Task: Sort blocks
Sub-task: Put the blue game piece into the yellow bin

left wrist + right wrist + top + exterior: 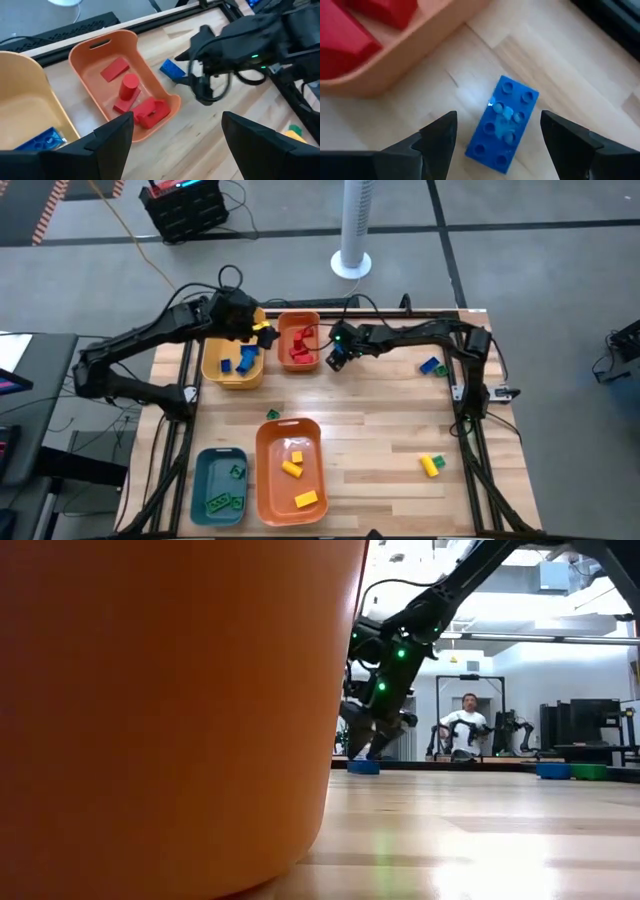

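A blue brick (502, 122) lies flat on the wooden table, studs up, just right of the far orange bin (298, 342), which holds red blocks (145, 107). My right gripper (497, 120) is open above the brick. Its fingers stand on either side of the brick without touching it. The brick also shows in the left wrist view (172, 70) and the low view (363, 767). My left gripper (177, 120) is open and empty. It hangs over the gap between the yellow bin (232, 365), which holds blue blocks, and the far orange bin.
A teal bin (220, 485) with green blocks and a near orange bin (290, 470) with yellow blocks stand at the near edge. Loose blocks lie at right (432, 366), near right (430, 465) and middle (272, 414). A person sits in the room behind (465, 725).
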